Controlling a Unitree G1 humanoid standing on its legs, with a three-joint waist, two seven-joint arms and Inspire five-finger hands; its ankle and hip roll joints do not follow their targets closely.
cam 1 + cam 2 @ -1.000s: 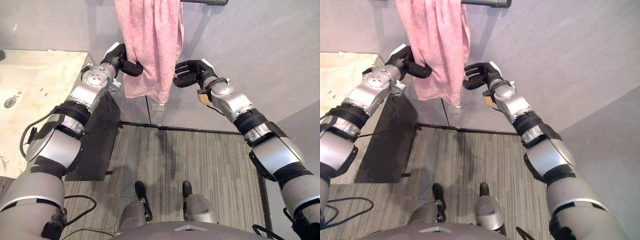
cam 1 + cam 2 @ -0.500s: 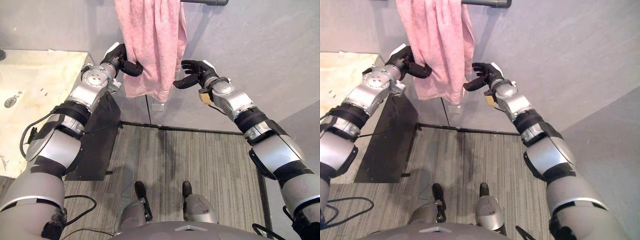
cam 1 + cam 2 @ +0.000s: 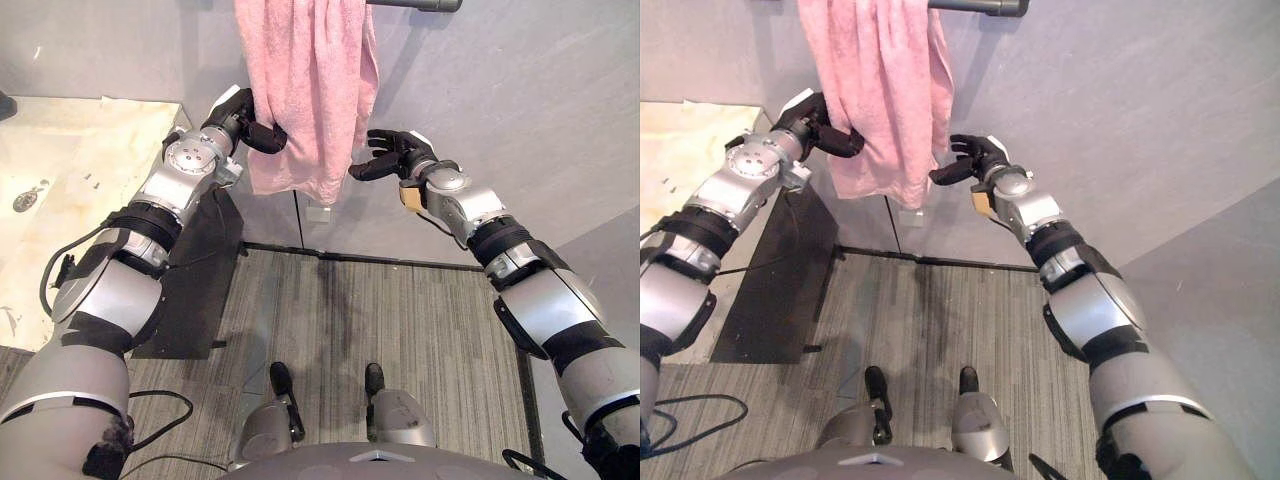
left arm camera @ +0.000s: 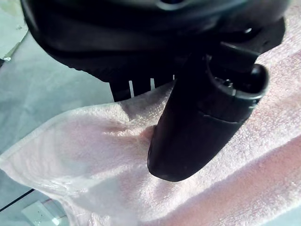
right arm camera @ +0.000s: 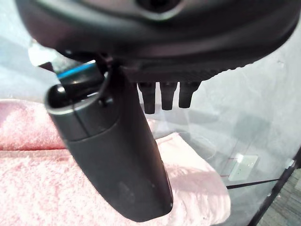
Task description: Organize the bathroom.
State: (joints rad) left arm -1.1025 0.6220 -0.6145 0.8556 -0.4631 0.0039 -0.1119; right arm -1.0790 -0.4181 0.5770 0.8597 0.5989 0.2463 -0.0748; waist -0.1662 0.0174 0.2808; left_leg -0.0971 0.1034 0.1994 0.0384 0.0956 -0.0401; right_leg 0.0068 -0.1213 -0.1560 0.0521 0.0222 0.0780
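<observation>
Pink towel (image 3: 305, 90) draped over rail (image 3: 415, 4) on wall, hanging uneven. Left hand (image 3: 245, 125) pinching its left edge. Right hand (image 3: 392, 157) spread, just beside right edge, not touching. Straightening unfinished.

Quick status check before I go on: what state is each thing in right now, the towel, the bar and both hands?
pink towel: draped over the bar, hanging down against the wall, lower left edge pinched.
towel bar: mounted on the wall, carrying the towel, its end bare.
left hand: fingers and thumb curled onto the towel's edge.
right hand: open, fingers relaxed, beside the towel's right edge, not gripping it.
</observation>
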